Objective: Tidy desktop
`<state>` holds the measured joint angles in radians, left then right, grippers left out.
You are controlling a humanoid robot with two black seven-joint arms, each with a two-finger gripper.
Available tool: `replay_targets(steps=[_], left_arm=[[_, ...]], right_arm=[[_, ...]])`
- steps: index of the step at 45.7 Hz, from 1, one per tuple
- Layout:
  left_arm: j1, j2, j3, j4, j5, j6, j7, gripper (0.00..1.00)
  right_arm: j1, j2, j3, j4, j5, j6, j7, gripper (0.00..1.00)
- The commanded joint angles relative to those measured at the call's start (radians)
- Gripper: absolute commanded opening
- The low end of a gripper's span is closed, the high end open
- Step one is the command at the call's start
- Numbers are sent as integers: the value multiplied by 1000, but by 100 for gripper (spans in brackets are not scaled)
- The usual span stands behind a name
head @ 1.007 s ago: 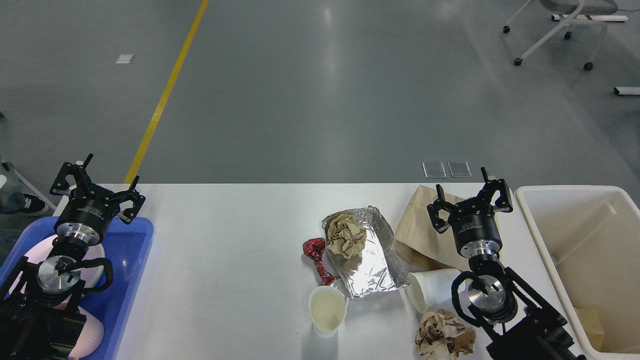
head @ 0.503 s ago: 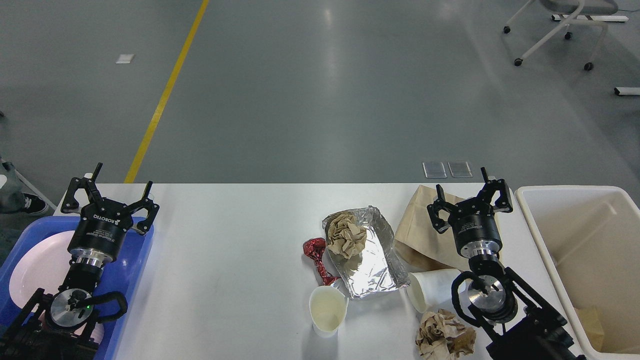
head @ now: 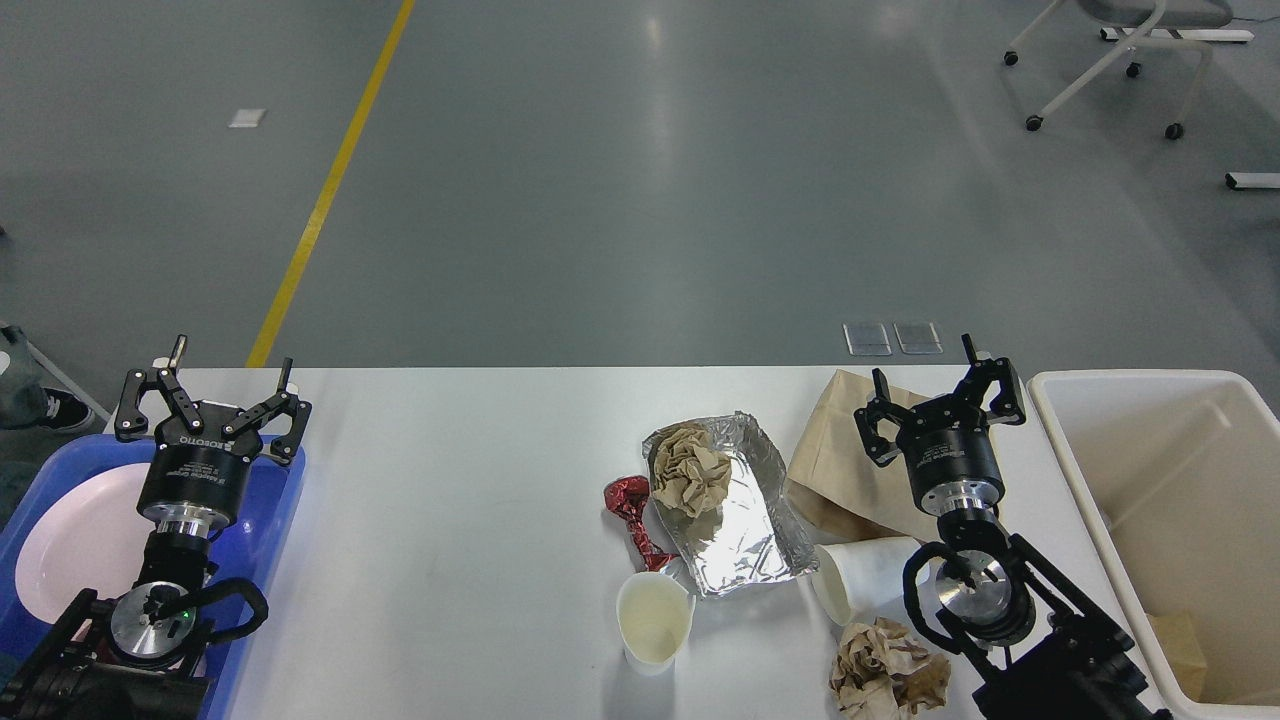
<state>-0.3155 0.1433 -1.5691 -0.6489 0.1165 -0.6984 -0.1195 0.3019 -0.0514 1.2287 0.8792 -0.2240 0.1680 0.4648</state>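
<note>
The white desktop (head: 450, 480) spans the view. On it lie a foil tray (head: 745, 520) holding a crumpled brown paper ball (head: 690, 468), a red foil wrapper (head: 632, 510), an upright paper cup (head: 654, 620), a tipped paper cup (head: 862, 578), a second crumpled paper ball (head: 888, 678) and a flat brown paper bag (head: 850, 465). My left gripper (head: 210, 395) is open and empty above the far corner of the blue tray (head: 262, 520). My right gripper (head: 942, 388) is open and empty over the paper bag.
A white plate (head: 75, 535) lies in the blue tray at the left edge. A cream bin (head: 1180, 500) stands at the right edge with brown scraps inside. Beyond the table is grey floor with a yellow line and a chair base.
My left arm has swung right and pulled back, uncovering the white plate in the blue tray. The right arm and the litter have not moved.
</note>
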Motion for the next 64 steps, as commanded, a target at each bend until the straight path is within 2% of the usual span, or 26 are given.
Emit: replay_targets(steps=[1, 64], left_arm=[[-2, 2, 14, 5, -3, 0, 3, 96], [1, 1, 15, 5, -9, -12, 12, 96]], right_arm=[[-1, 1, 0, 1, 0, 1, 0, 100], [3, -2, 14, 27, 3, 2, -2, 100]])
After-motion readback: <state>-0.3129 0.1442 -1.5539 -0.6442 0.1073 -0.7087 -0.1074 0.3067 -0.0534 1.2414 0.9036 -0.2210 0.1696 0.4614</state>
